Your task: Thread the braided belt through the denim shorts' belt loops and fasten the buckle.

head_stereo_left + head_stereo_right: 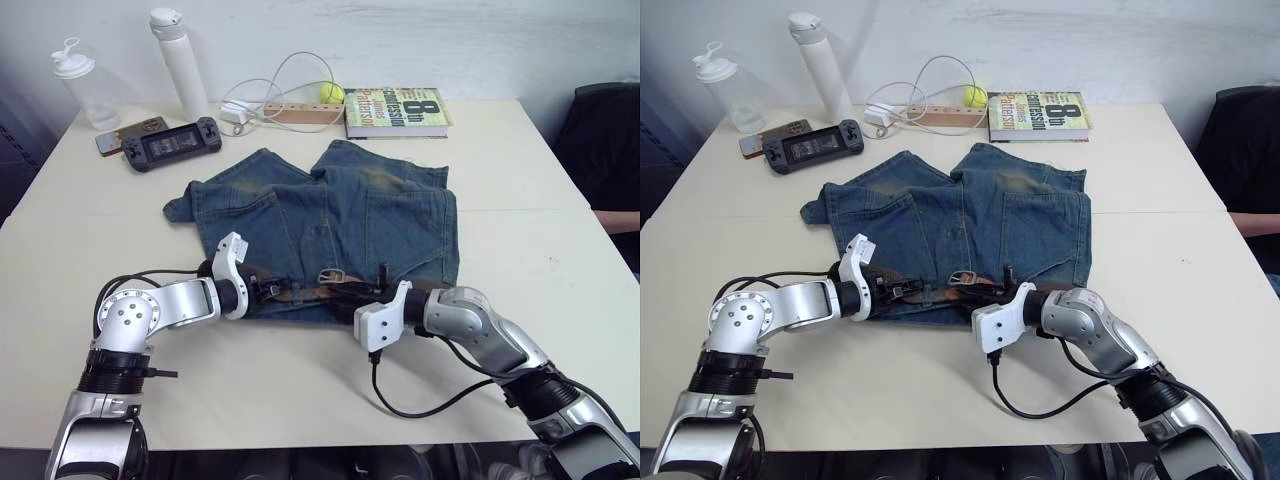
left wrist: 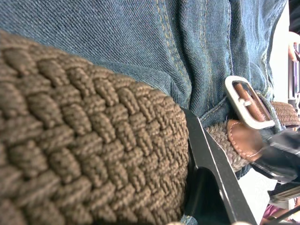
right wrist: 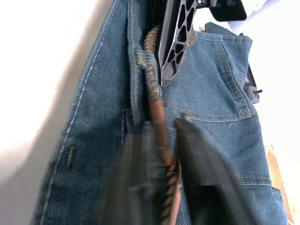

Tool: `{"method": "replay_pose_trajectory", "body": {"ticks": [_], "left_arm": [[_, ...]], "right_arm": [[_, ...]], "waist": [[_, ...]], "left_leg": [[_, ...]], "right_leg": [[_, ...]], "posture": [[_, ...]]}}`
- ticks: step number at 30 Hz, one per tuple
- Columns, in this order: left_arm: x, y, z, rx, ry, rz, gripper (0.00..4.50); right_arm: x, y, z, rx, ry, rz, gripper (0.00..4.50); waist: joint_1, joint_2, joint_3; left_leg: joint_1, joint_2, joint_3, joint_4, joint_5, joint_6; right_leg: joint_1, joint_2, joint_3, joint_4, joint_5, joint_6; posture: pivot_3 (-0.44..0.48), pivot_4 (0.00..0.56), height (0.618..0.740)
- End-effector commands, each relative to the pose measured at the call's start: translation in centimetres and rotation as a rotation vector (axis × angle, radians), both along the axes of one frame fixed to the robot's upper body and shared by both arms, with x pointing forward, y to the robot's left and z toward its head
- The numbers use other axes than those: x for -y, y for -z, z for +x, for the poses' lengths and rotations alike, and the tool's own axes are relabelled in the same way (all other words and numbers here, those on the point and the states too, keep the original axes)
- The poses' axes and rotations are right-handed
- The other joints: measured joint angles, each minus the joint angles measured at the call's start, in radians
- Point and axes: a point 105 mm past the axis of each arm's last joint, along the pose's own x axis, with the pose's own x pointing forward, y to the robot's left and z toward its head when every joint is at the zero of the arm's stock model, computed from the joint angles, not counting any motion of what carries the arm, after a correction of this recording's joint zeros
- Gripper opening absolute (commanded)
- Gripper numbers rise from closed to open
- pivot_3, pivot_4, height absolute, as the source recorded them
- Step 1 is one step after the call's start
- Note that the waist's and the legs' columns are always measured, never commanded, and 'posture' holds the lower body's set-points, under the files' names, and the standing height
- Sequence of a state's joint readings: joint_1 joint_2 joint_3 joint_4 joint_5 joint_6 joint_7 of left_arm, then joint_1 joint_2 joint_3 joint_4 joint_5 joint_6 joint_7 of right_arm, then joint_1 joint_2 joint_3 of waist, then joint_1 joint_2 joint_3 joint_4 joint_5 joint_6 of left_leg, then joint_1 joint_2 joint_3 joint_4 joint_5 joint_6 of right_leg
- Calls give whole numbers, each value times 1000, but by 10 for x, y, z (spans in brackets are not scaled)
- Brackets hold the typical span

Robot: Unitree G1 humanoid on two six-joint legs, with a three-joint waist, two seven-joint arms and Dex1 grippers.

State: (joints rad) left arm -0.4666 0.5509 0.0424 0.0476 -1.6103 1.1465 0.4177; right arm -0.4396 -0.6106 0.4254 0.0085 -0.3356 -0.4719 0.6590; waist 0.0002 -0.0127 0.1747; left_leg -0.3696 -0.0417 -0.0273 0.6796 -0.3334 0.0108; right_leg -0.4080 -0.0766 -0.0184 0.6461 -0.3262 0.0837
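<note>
The braided belt lies along the waistband of the denim shorts, at the shorts' 6 o'clock edge, nearest the robot. It is a dark-brown woven strap; in the left wrist view the weave is coarse and tight, and a tan leather end sits just beside the buckle. The buckle is a rounded silver frame lying flat on the denim near the middle of the waistband. In the right wrist view the strap passes under one of the belt loops.

The shorts are spread flat, legs pointing to 12 o'clock, with faded brownish patches on both legs and a folded flap at 9 o'clock.

The left gripper is at the waistband's 9 o'clock end, its fingers closed on the belt. The right gripper is at the 3 o'clock side of the buckle, its two fingers closing on the strap between them.

The table has open surface at 3 o'clock and 9 o'clock of the shorts, and a bare strip at 6 o'clock toward the near edge. At 12 o'clock stand a book, a tennis ball, a white cable, a handheld game console, a white bottle and a clear bottle.
</note>
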Motion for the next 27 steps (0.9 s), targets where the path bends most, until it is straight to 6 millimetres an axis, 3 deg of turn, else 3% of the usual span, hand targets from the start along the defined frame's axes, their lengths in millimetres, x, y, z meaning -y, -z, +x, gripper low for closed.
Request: {"method": "replay_pose_trajectory", "body": {"ticks": [1,4,5,6,10,14,21,25,27], "left_arm": [[-2,0,0,17,18,26,0],[-2,-9,0,75,46,30,0],[-2,-13,-1,84,53,15,892],[-3,-18,-3,105,69,11,1045],[-16,-43,-8,213,119,68,2592],[-29,-77,-24,323,208,82,4423],[-40,-105,-85,317,510,140,4482],[-35,-94,-94,314,588,221,4482],[-35,-81,-90,296,570,266,3919]], "right_arm": [[1,-9,-2,29,-8,39,54],[0,-8,-5,-10,-21,51,54],[-1,-9,-7,-30,-24,62,0],[-2,-11,-8,-51,-27,75,0],[-4,-18,-9,-177,-19,108,0],[-4,-31,-6,-174,-17,101,0],[-6,-56,-7,-216,-50,102,0],[-4,-63,-7,-197,-70,44,0],[-4,-64,-7,-191,-77,24,0]], "waist": [[0,0,0],[0,0,0],[-1,0,0],[-1,0,0],[-7,0,1],[-11,1,1],[-8,2,3],[-5,2,3],[-3,2,3]], "left_leg": [[0,0,0,0,0,0],[0,0,0,0,0,0],[0,0,0,0,0,0],[0,0,0,0,0,0],[-1,1,0,0,0,0],[-1,1,-1,-1,0,-1],[-1,1,-2,-6,0,-1],[-1,1,-2,-8,0,-1],[0,0,-2,-9,0,-1]], "right_leg": [[0,0,0,0,0,0],[0,0,0,0,0,0],[0,0,0,0,0,0],[0,0,0,0,0,0],[-1,1,0,0,0,0],[-2,2,1,0,0,-1],[-2,1,1,-3,-1,-1],[-3,1,1,-3,-1,-2],[-3,1,1,-3,-1,-2]], "posture": [[0,150,735],[0,150,735],[0,150,735],[0,150,735],[0,150,735],[0,150,735],[0,150,735],[0,150,735],[0,150,735]]}}
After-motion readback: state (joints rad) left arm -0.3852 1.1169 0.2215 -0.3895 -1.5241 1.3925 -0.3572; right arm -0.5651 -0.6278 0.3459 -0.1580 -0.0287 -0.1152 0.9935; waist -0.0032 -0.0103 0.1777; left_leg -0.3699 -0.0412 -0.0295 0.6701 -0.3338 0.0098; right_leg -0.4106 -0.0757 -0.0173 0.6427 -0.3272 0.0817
